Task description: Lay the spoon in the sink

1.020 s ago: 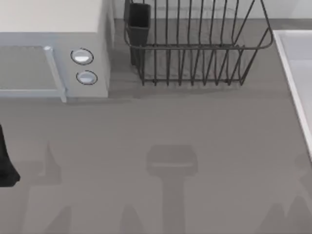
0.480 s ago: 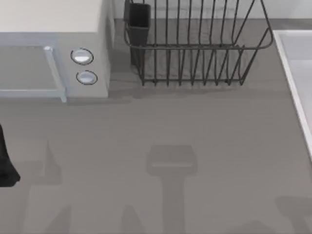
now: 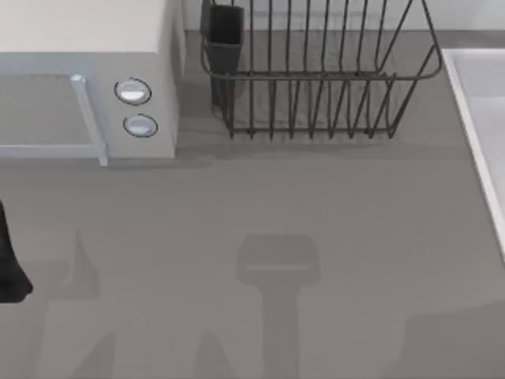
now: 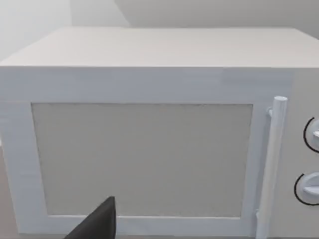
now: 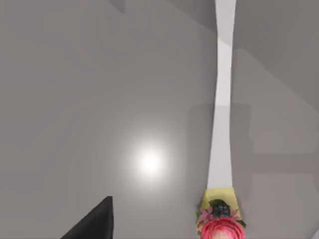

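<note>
A long white handle with a yellow band and a pink flower-like end, which I take for the spoon (image 5: 221,139), lies over a smooth grey surface with a bright glint in the right wrist view. I cannot tell whether it rests there or is held. My right gripper's dark fingertip (image 5: 95,222) shows off to one side of it. The sink (image 3: 472,134) is the pale basin at the table's right edge in the top view. A dark part of my left arm (image 3: 6,268) sits parked at the table's left edge.
A white microwave (image 3: 87,87) with two round knobs stands at the back left, and the left wrist view faces its door (image 4: 144,154) past a dark fingertip (image 4: 99,221). A dark wire dish rack (image 3: 316,79) stands at the back middle.
In the top view, a shadow at the table's front right corner has spread leftward. The left arm has not moved.
</note>
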